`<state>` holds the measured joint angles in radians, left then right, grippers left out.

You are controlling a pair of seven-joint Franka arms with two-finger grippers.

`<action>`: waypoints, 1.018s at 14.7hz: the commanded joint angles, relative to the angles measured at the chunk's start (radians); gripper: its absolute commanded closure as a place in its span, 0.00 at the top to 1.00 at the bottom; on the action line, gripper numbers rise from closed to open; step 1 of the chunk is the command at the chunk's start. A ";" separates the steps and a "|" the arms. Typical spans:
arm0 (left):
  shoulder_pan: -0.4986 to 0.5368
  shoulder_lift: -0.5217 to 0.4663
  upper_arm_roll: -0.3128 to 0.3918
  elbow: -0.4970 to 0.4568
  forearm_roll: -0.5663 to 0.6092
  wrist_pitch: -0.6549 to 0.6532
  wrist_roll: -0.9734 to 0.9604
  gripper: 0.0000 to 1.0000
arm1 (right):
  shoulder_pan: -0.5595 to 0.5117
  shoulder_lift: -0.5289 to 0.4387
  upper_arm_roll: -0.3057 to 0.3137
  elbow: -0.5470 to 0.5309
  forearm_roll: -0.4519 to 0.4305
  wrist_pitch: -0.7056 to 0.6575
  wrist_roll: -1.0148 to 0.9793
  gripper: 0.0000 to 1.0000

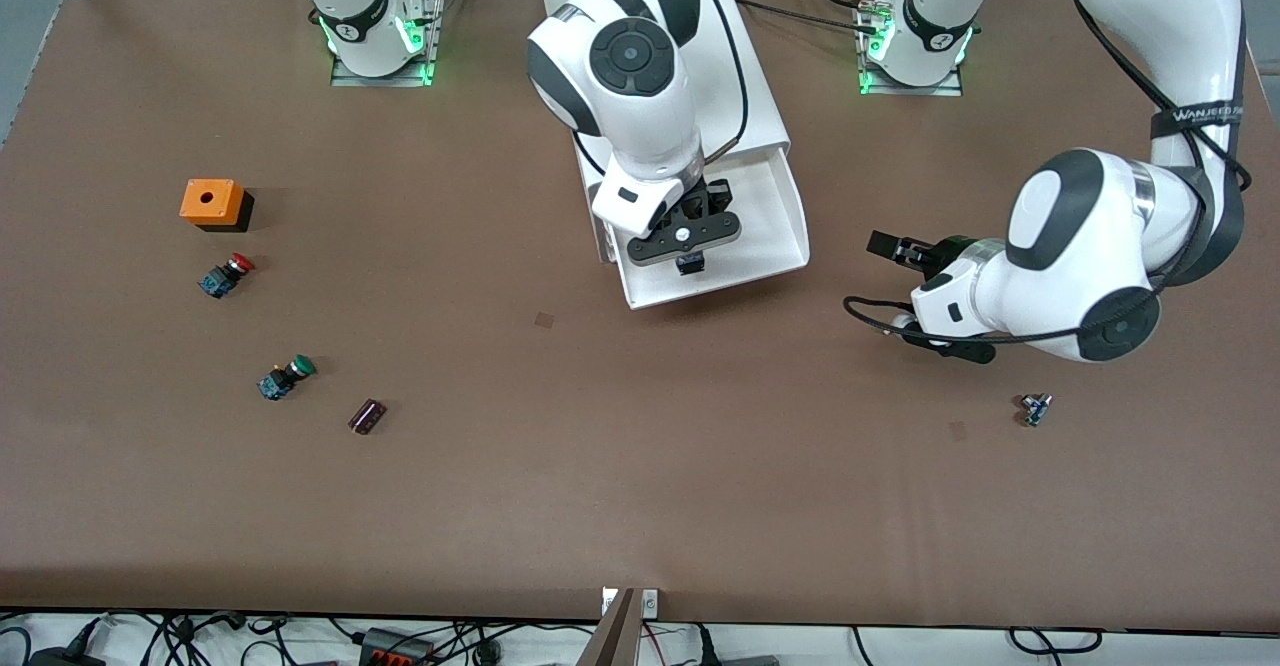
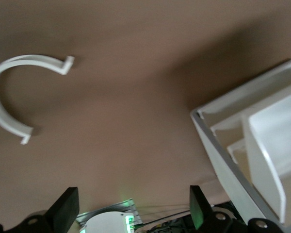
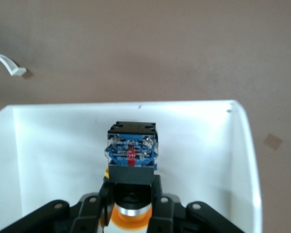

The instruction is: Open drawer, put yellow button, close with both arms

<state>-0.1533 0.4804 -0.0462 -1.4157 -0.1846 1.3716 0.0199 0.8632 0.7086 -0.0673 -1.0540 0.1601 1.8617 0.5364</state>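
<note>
Over brown table, right claw [image 3: 131,204] grips blue-bodied, orange-capped yellow button [image 3: 131,154].

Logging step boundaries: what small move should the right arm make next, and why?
Probably lower a little and open the fingers. The right gripper holds the yellow button over the open drawer, inside its walls. The left gripper waits beside the drawer, open.

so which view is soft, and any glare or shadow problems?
Left wrist view is blurred: drawer edges smear. Right wrist view is sharp on the yellow button held in the right claw. Front view is evenly lit, with soft shadows and green glow at the arm bases.
</note>
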 commanded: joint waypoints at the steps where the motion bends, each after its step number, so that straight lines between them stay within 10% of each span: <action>1: -0.011 -0.010 0.005 0.099 0.108 -0.028 -0.061 1.00 | 0.010 0.011 -0.008 0.017 0.016 -0.032 0.017 0.00; 7: 0.000 0.061 0.014 0.178 0.122 0.018 -0.070 1.00 | 0.022 0.031 -0.008 0.015 0.022 -0.068 0.020 0.07; 9: 0.000 0.061 0.014 0.176 0.122 0.020 -0.098 1.00 | 0.022 0.029 -0.008 0.015 0.022 -0.070 0.025 1.00; 15: -0.003 0.061 0.014 0.173 0.117 0.023 -0.116 1.00 | 0.001 -0.003 -0.020 0.058 0.029 -0.068 0.103 1.00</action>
<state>-0.1505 0.5275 -0.0312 -1.2762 -0.0852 1.4004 -0.0718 0.8759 0.7343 -0.0765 -1.0278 0.1727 1.8174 0.6157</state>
